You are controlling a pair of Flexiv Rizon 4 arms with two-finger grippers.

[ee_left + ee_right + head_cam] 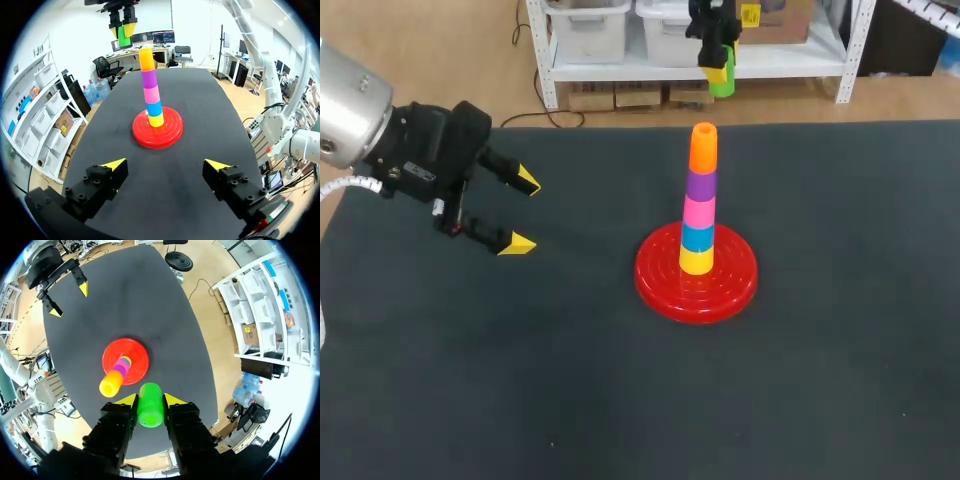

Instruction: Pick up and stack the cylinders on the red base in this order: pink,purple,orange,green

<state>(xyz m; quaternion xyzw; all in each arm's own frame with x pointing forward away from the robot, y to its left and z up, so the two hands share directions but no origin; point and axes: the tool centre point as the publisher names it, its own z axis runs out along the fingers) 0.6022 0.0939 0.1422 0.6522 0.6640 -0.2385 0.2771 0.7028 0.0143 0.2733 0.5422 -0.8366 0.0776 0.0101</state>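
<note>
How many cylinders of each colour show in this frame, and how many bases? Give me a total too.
Yellow cylinder: 1
Blue cylinder: 1
Pink cylinder: 1
Purple cylinder: 1
Orange cylinder: 1
Green cylinder: 1, held in the right hand
Red base: 1
Total: 7 things, 6 of them cylinders

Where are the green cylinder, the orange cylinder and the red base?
green cylinder (150, 411), right wrist view, middle of its side
orange cylinder (703, 148), head view, middle of its side
red base (660, 275), head view, bare left part of its disc
</note>
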